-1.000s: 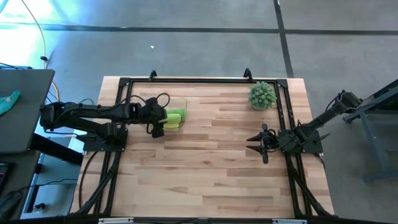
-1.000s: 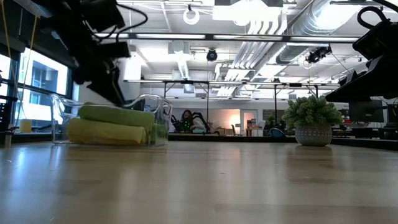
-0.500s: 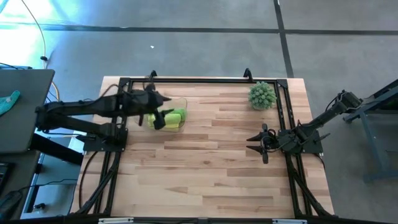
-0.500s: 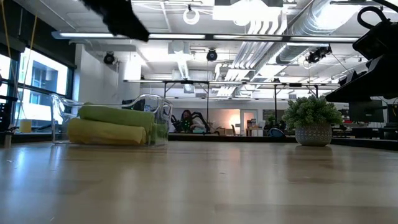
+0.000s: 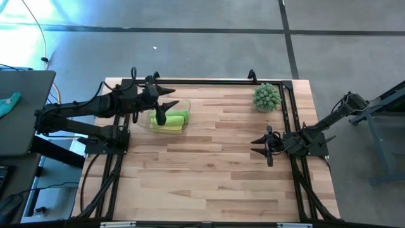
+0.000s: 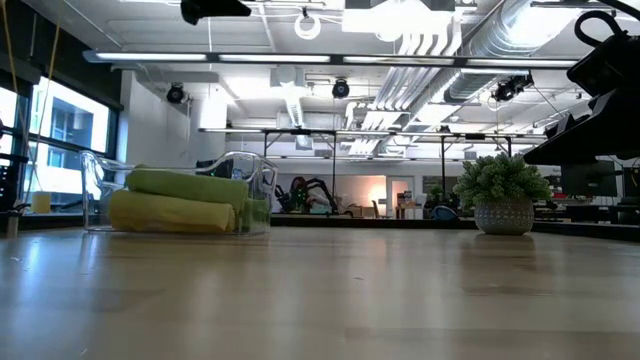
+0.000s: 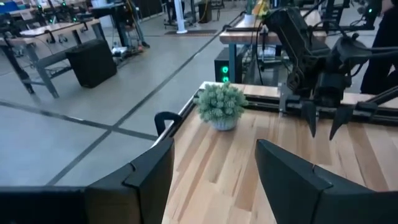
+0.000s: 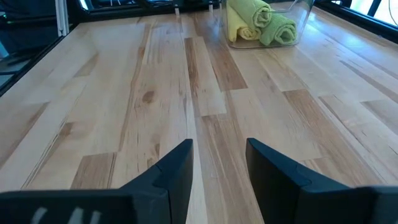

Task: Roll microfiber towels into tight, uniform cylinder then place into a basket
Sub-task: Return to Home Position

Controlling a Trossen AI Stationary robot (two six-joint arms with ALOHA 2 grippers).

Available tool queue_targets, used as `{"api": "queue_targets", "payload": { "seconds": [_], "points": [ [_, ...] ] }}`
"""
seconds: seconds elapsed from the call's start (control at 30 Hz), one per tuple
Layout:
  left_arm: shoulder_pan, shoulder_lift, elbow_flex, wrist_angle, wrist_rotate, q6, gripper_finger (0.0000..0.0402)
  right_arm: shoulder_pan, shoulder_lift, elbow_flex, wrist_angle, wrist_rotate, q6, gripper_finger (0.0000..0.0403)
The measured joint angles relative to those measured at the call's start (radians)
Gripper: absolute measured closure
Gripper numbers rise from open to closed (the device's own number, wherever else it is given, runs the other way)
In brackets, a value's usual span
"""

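1. Firstly, off the table's left edge, a small teal cloth (image 5: 9, 102) lies on a dark side surface.
2. The left gripper (image 5: 167, 105) is held high near the far left part of the table (image 5: 215, 177). From above it overlaps the left part of the basket. The low view catches only a dark bit of that arm at the very top, well clear of everything below. Its fingers (image 7: 149, 180) are partly open, with nothing between them.
3. The basket (image 5: 188, 107), a clear plastic tray, sits flat on the boards in the far left part of the table, close to the left arm's base.
4. The microfiber towels (image 5: 174, 120) lie inside the basket, all rolled up. The yellow roll (image 6: 170, 212) lies at the bottom and one green roll (image 6: 188, 183) rests on top of it. The second green roll (image 8: 280, 28) lies against the yellow one.
5. A spiky green plant (image 5: 267, 97) in a small pot stands near the far right corner, well apart from the basket.
6. The right gripper (image 5: 253, 146) waits low at the table's right side, pointing towards the left. Its fingers (image 8: 177, 168) are parted by a moderate gap and grasp nothing, with only bare boards seen between them.
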Motion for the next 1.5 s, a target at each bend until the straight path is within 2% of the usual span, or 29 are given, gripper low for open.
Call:
{"api": "queue_targets", "payload": {
  "seconds": [0.27, 0.47, 0.87, 1.13, 1.27, 1.5],
  "points": [
    [-0.005, -0.009, -0.004, -0.024, 0.005, 0.000, 0.0190, 0.000, 0.000, 0.000, -0.001, 0.000, 0.000, 0.0261],
    [-0.004, -0.123, -0.004, -0.038, 0.007, 0.000, 0.0190, 0.000, -0.030, 0.000, -0.008, 0.000, 0.000, 0.0261],
    [0.060, -0.344, -0.004, -0.038, 0.008, 0.000, 0.0190, 0.000, -0.292, 0.000, -0.032, 0.000, 0.000, 0.0261],
    [0.112, -0.417, -0.004, -0.038, 0.008, 0.000, 0.0190, -0.005, -0.465, 0.000, -0.029, 0.000, 0.000, 0.0261],
    [0.131, -0.444, -0.004, -0.037, 0.008, 0.000, 0.0190, -0.048, -0.523, 0.000, -0.028, 0.000, 0.000, 0.0261],
    [0.169, -0.467, -0.004, -0.038, 0.008, 0.000, 0.0190, -0.188, -0.522, 0.000, -0.027, 0.000, 0.000, 0.0261]
  ]
}}
